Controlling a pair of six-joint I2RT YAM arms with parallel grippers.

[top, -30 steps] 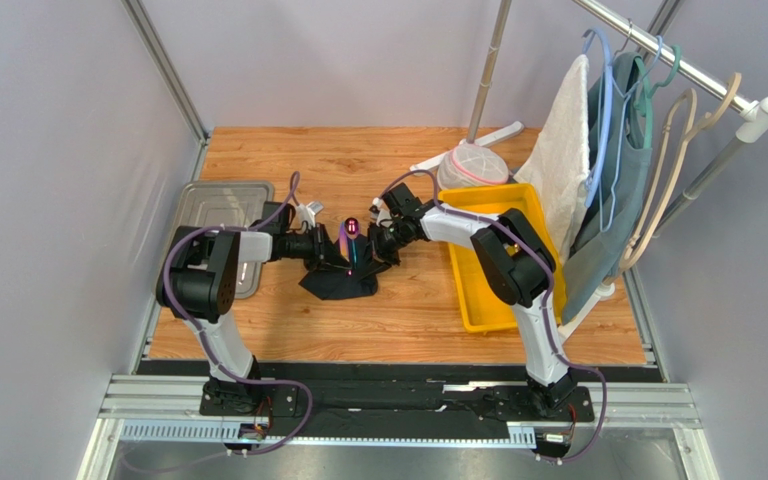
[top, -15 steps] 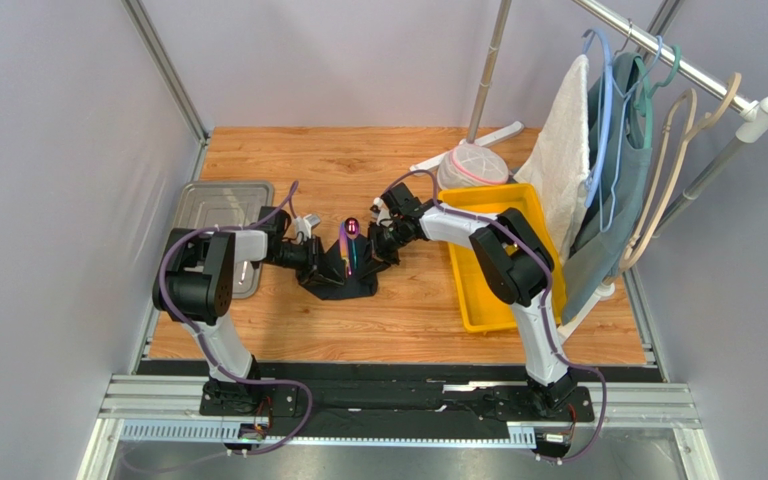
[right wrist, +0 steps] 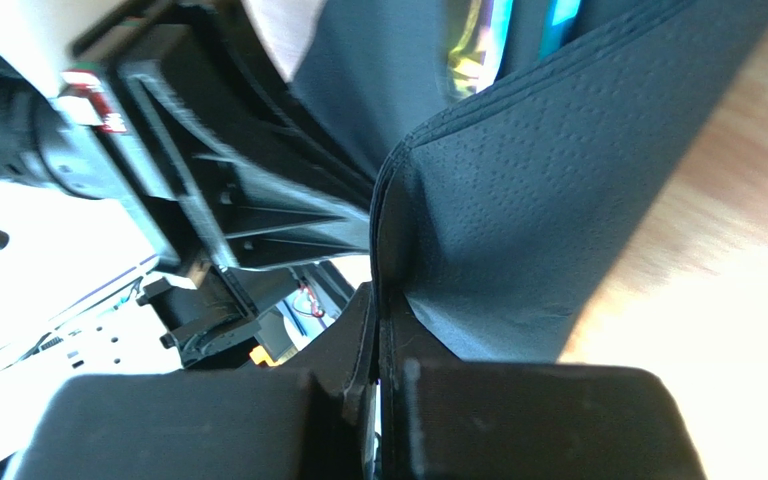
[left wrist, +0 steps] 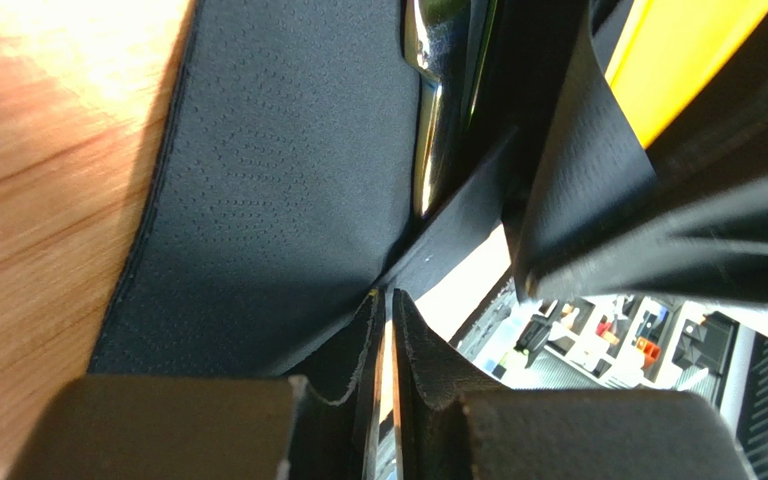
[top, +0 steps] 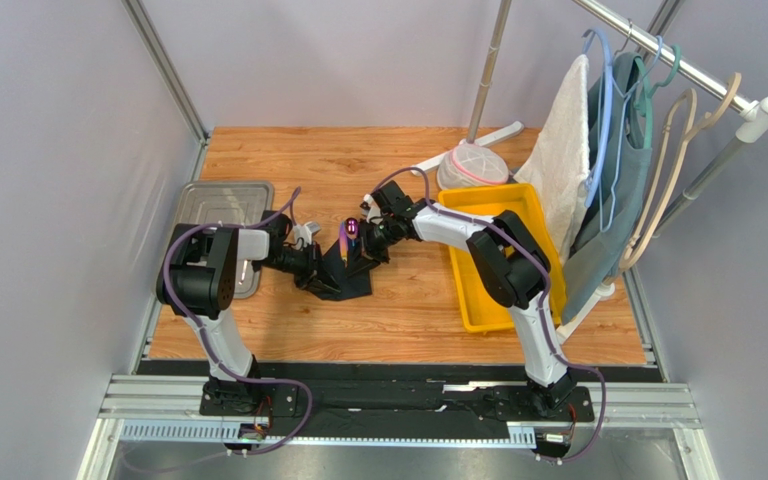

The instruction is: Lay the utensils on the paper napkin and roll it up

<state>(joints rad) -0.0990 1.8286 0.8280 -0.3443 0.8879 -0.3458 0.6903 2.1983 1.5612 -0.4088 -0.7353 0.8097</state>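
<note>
On table point(top: 408, 300), paper napkin point(top: 343, 275) lifted from both sides into a trough around utensils point(top: 353, 229) (shiny heads poking out at far end). Raised edges pinched tight, one in left claw point(top: 314, 268), one in right claw point(top: 368, 246); bring over together, evenly, without tugging. Beside: yellow bin point(top: 473, 310) near right, metal tray point(top: 208, 205) left, both apart from napkin.

Camera set: one overhead, two wrist-mounted.
Top external: high behind the arm bases, looking down over the whole wooden table point(top: 378, 150). Left wrist: very near the paper napkin point(left wrist: 278, 180), facing right toward the yellow bin point(left wrist: 678, 50). Right wrist: equally near, facing left toward the left arm point(right wrist: 28, 150). Shared by all three: the napkin at mid-table.
</note>
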